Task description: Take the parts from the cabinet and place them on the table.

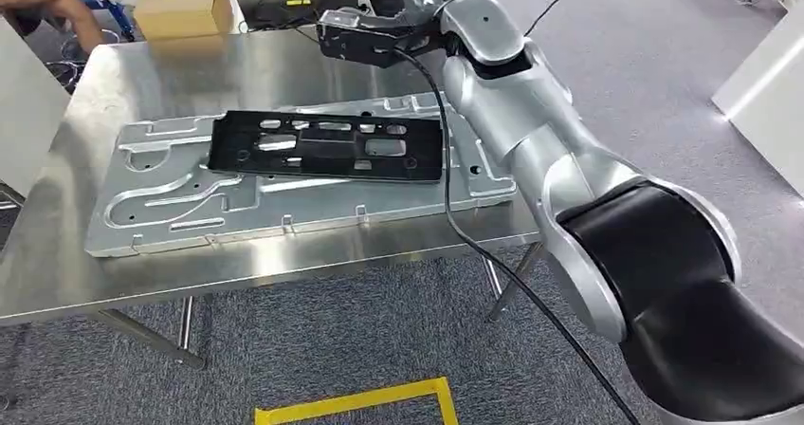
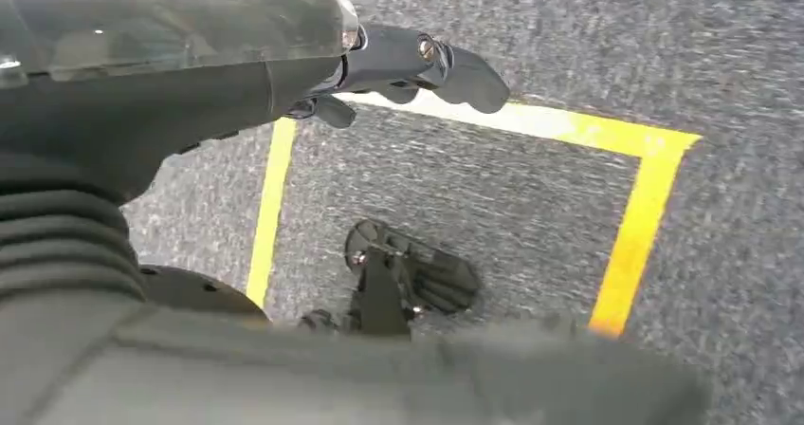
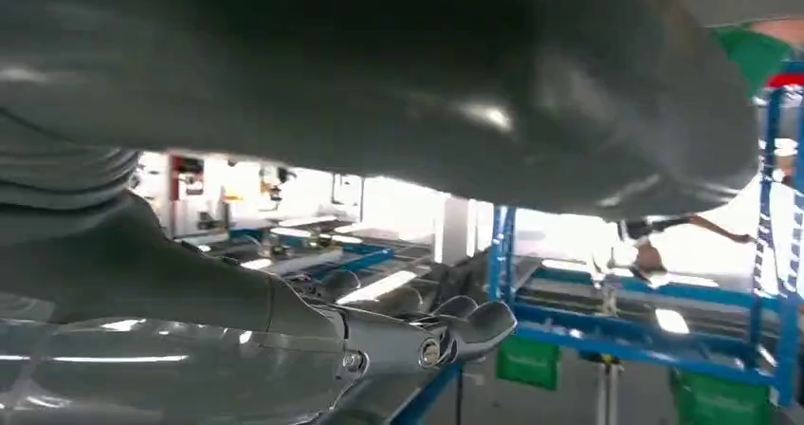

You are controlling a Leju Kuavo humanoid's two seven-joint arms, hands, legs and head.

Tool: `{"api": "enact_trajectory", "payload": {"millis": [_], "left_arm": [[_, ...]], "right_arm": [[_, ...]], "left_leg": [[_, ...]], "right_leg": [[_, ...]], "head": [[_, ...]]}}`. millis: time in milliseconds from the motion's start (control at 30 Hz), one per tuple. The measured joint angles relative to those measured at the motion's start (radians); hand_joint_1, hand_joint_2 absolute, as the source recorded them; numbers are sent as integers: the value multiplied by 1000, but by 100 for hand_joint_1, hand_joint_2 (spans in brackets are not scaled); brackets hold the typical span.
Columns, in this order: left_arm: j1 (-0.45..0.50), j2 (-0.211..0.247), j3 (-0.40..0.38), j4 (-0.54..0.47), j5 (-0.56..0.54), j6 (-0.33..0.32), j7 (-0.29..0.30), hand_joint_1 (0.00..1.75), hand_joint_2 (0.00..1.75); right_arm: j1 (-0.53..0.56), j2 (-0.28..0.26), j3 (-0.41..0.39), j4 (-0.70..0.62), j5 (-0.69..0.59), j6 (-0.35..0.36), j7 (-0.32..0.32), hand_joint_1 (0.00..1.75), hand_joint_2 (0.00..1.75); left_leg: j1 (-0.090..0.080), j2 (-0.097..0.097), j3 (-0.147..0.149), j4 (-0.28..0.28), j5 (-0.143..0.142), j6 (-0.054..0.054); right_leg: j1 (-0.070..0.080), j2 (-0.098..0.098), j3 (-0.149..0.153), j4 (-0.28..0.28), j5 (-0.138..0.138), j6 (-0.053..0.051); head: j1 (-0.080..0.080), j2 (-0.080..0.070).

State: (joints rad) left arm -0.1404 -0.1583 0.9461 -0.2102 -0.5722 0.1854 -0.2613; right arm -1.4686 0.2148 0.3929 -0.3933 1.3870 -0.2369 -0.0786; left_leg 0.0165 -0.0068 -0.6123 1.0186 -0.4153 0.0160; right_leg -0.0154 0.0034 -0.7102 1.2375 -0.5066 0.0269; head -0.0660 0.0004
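You have the right arm stretched out over the far edge of the counter [image 1: 57,254], with the right hand [image 1: 365,34] at its end above the back of the steel top. In the head view it is dark and end-on, and in the right wrist view the fingers [image 3: 474,321] lie forward side by side with nothing visibly between them, but I cannot tell for sure whether it grips anything. Two parts already lie on the counter: the black panel [image 1: 327,147] rests flat on top of the grey tray [image 1: 171,212]. If a part is in that hand, lower it level before you release, just beyond the tray. Your left hand [image 2: 417,64] hangs over the floor, fingers apart and holding nothing
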Motion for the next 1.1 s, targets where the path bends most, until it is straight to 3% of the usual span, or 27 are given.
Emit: {"api": "enact_trajectory", "payload": {"millis": [67, 100, 200, 233, 267, 300, 333, 400, 433, 467, 500, 567, 600, 700, 733, 767, 833, 900, 933, 967, 1000, 1067, 1100], "left_arm": [[0, 0, 3, 0, 4, 0, 6, 0, 0], [-1, 0, 6, 0, 6, -2, 10, 0, 0], [-1, -1, 11, 0, 10, -4, 19, 0, 0], [0, -1, 14, 0, 11, -5, 22, 0, 0], [1, -1, 16, 0, 12, -6, 25, 0, 0], [2, -1, 17, 0, 12, -6, 27, 0, 0], [0, -1, 17, 0, 13, -6, 28, 0, 0], [0, -1, 19, 0, 17, -8, 28, 0, 0], [0, -1, 21, 0, 18, -9, 29, 0, 0], [1, -1, 22, 0, 19, -9, 29, 0, 0], [1, -1, 23, 0, 19, -10, 30, 0, 0], [1, 0, 23, 0, 19, -11, 31, 0, 0], [-1, 0, 23, 0, 19, -12, 31, 0, 0], [3, 0, 23, 0, 19, -14, 31, 0, 0], [4, 0, 23, 0, 19, -15, 31, 0, 0], [4, -5, 23, 1, 19, -18, 31, 0, 0], [-2, -4, 24, 1, 19, -18, 31, 0, 0], [-3, -5, 24, 1, 18, -18, 31, 0, 0], [-2, -5, 24, 1, 18, -18, 32, 0, 0], [-2, -5, 24, 1, 18, -18, 32, 0, 0], [-2, -5, 24, 1, 18, -18, 32, 0, 0], [-2, -5, 24, 1, 18, -18, 33, 0, 0], [-2, -5, 24, 1, 18, -18, 32, 0, 0]], "right_arm": [[-11, 6, 0, -20, -5, -5, -10, 0, 0], [-15, 10, 0, -30, -11, -8, -17, 0, 0], [-13, 12, 0, -55, -19, -10, -25, 0, 0], [-13, 11, 0, -64, -22, -10, -26, 0, 0], [-13, 11, 0, -72, -27, -10, -26, 0, 0], [-13, 12, 0, -84, -35, -9, -29, 0, 0], [-12, 12, 0, -95, -41, -9, -29, 0, 0], [-5, 12, 0, -111, -53, -9, -30, 0, 0], [1, 11, 0, -120, -58, -9, -30, 0, 0], [7, 11, 0, -129, -63, -10, -31, 0, 0], [10, 10, 0, -138, -68, -11, -32, 0, 0], [11, 6, 0, -164, -78, -15, -34, 0, 0], [12, 2, 0, -180, -85, -17, -38, 0, 0], [29, -21, 1, -223, -106, -14, -40, 0, 0], [40, -32, 2, -241, -112, -14, -40, 0, 0], [45, -45, 2, -252, -120, -15, -39, 0, 0], [60, -66, 3, -286, -132, -18, -39, 0, 0], [91, -96, 4, -329, -149, -21, -37, 0, 0], [112, -110, 4, -347, -159, -25, -37, 0, 0], [132, -126, 4, -369, -168, -31, -37, 0, 0], [152, -141, 4, -396, -178, -36, -37, 0, 0], [193, -171, 4, -460, -195, -42, -37, 0, 0], [211, -185, 4, -493, -201, -46, -35, 0, 0]], "left_leg": [[0, 0, 0, 3, -2, -5], [-7, -1, -6, 6, -2, -13], [-4, -1, -7, 1, 8, -29], [-5, -2, -8, -2, 11, -36], [-2, 0, -14, 12, -12, -39], [-2, 1, -26, 51, -53, -43], [-1, 1, -51, 124, -103, -45], [-1, 1, -102, 276, -179, -50], [-1, 1, -109, 312, -190, -51], [-1, 1, -90, 296, -178, -50], [-1, 1, -49, 232, -148, -48], [-1, 1, 65, 48, -84, -41], [-6, 1, 86, -3, -97, -34], [-13, -2, 76, 5, -73, -20], [-11, -1, 69, 0, -60, -14], [0, 5, 66, -10, -43, -7], [-2, 8, 42, -15, -22, 9], [-2, 7, 17, -13, -3, 8], [-2, 7, 5, -13, 7, 8], [-2, 7, -7, -11, 15, 6], [-2, 7, -19, -9, 23, 4], [-1, 7, -42, -2, 37, -2], [-3, 6, -49, 2, 43, -6]], "right_leg": [[0, -1, 85, -174, 77, -7], [8, 1, 100, -203, 64, -10], [14, 3, 93, -206, 71, -24], [8, 2, 93, -215, 77, -34], [4, -4, 94, -222, 86, -46], [4, -4, 90, -224, 91, -54], [5, -4, 84, -223, 95, -58], [9, -4, 72, -222, 104, -60], [10, -4, 65, -221, 110, -60], [11, -4, 57, -220, 115, -59], [11, -3, 49, -217, 120, -57], [11, -3, 38, -211, 128, -50], [16, -3, 33, -208, 132, -45], [13, -5, 29, -215, 153, -27], [16, -4, 28, -220, 164, -20], [13, -1, 19, -215, 157, -17], [10, 1, -13, -136, 53, -5], [6, 0, -52, 28, -49, 6], [4, 0, -59, 84, -62, 10], [2, -1, -49, 98, -48, 11], [0, -1, -19, 73, -18, 12], [0, -2, 99, -84, 36, 7], [0, -2, 162, -172, 14, 3]], "head": [[0, 0], [0, 0], [0, 0], [0, 0], [0, 0], [-1, 0], [0, 0], [-1, 0], [0, 0], [0, 0], [-1, 0], [-1, 0], [-1, 0], [-1, 0], [0, 0], [0, 0], [0, 0], [0, 0], [0, 0], [0, 0], [0, 0], [0, 0], [0, 0]]}}
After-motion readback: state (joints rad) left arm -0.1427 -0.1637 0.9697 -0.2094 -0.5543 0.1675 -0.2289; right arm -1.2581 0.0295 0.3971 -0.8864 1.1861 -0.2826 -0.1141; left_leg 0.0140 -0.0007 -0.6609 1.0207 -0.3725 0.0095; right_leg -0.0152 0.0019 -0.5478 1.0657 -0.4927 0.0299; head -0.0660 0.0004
